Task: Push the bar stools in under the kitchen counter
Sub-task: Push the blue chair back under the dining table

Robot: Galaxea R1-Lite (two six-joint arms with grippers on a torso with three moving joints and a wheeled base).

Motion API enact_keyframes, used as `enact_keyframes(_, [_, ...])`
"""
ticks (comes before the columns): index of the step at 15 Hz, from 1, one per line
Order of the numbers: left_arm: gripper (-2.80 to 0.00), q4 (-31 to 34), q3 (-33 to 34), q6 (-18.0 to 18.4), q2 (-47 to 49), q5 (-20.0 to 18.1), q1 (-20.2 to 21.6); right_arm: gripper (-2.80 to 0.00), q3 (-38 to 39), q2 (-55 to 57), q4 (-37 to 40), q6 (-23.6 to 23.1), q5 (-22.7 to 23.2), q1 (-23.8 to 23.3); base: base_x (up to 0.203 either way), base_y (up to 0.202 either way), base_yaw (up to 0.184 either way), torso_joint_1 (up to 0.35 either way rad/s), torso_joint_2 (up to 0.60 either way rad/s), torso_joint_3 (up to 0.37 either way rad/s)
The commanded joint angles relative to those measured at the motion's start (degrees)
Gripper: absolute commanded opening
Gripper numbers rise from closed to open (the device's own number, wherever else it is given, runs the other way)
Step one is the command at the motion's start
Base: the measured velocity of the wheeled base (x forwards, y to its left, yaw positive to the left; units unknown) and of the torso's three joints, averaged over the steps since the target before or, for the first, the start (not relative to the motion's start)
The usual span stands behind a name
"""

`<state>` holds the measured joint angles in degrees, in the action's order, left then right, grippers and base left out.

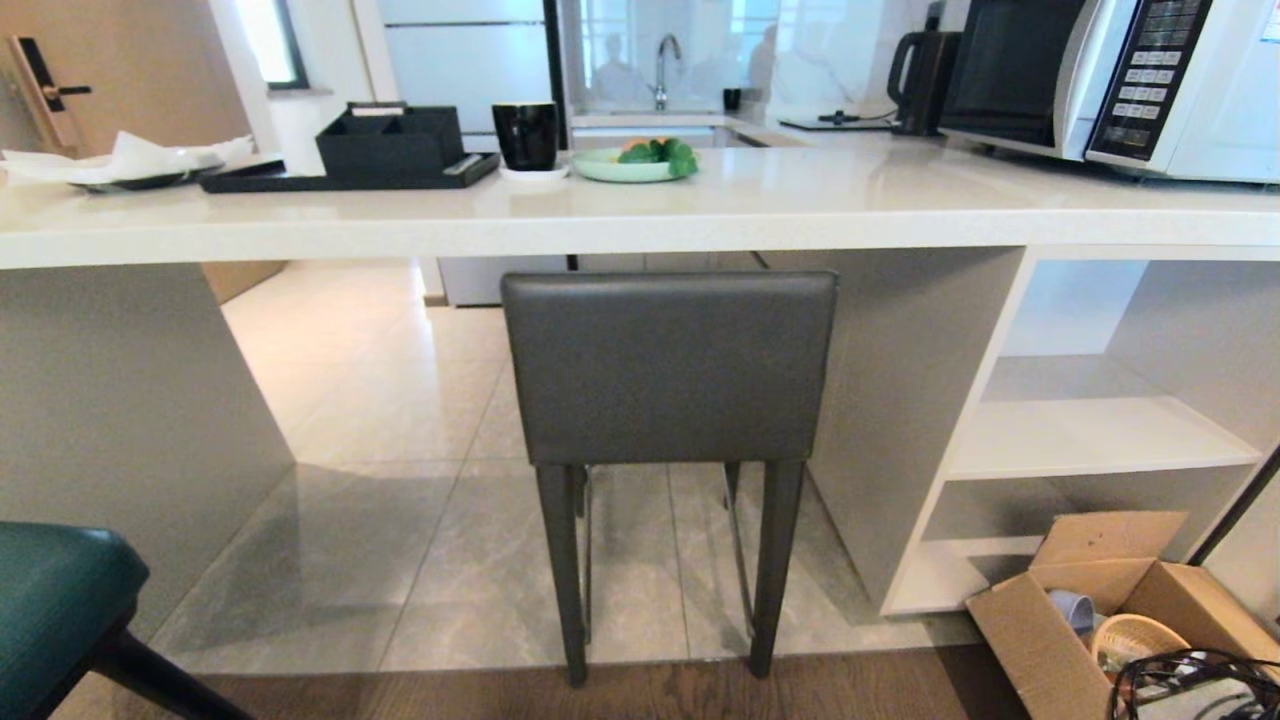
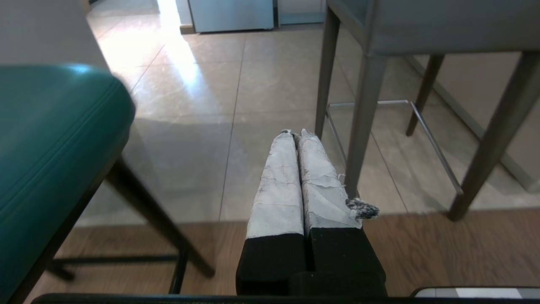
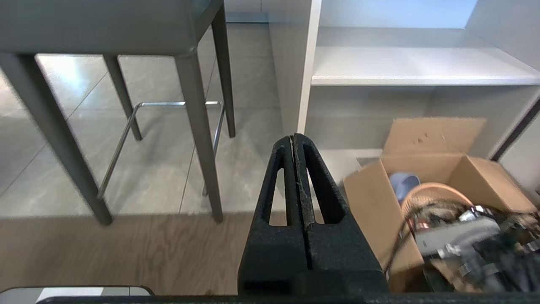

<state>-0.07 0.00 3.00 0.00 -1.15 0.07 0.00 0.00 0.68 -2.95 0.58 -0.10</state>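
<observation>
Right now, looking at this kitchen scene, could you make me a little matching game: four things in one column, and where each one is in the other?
Things:
1. grey stool
2. teal stool
3. microwave
4. cardboard box

Places:
A. on the floor by the white shelves
B. on the counter, far right
C. at the counter's open gap, back towards the camera
D. lower left corner, away from the counter

Pairs: 1-C, 2-D, 3-B, 4-A
</observation>
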Motion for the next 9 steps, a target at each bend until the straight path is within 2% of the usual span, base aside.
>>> enact_keyframes(1, [-2.80,0.0,0.0,0.0,0.1,0.0,0.0,-2.80,0.1,0.0,0.0,0.0,0.0,0.0,-0.191,0.000,0.003,-0.002,0.01,0.007])
enact_keyframes(9, [-2.80,0.0,0.0,0.0,0.1,0.0,0.0,-2.80,0.1,0.0,0.0,0.6,-0.2,0.0,-0.197,0.000,-0.001,0.001,0.00,0.003])
